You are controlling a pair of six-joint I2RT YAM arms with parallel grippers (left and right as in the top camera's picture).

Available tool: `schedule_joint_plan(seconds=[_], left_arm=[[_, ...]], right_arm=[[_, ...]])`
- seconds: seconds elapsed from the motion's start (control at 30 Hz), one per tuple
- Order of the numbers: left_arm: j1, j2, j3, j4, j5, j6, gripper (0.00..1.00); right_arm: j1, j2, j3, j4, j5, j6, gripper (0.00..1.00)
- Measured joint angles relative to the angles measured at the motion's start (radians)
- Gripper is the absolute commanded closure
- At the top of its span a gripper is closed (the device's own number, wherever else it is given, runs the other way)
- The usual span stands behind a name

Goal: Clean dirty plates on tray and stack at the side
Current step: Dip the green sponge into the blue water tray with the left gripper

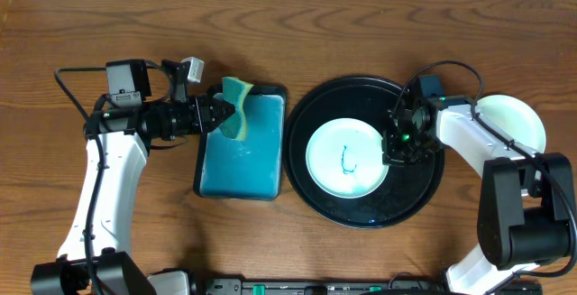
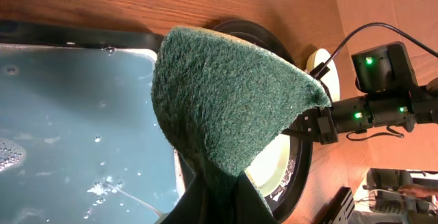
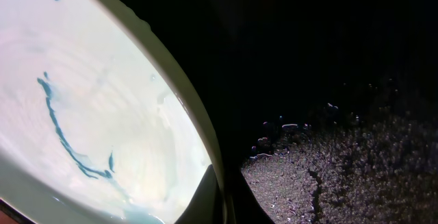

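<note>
A pale mint plate (image 1: 347,158) with a thin teal scribble lies in the round black tray (image 1: 365,207). My right gripper (image 1: 395,143) is at the plate's right rim. In the right wrist view its fingers (image 3: 222,198) close on the rim of the plate (image 3: 102,101), one finger over the plate's inside and one outside on the wet tray (image 3: 342,80). My left gripper (image 1: 219,113) is shut on a green and yellow sponge (image 1: 237,106) and holds it above the blue-lined tray. The sponge (image 2: 226,101) takes up the middle of the left wrist view, pinched between the fingers (image 2: 219,186).
A rectangular black tray (image 1: 242,151) with blue soapy water sits left of the round tray; it also shows in the left wrist view (image 2: 68,114). Another pale plate (image 1: 514,119) lies on the table at the far right, partly behind my right arm.
</note>
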Motion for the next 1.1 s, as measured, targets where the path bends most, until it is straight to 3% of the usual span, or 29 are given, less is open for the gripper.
schedule_joint_plan(seconds=[1.1], left_arm=[[-0.002,0.0,0.0,-0.002,-0.013,0.0,0.92]], right_arm=[[0.0,0.0,0.0,0.005,0.0,0.0,0.99]])
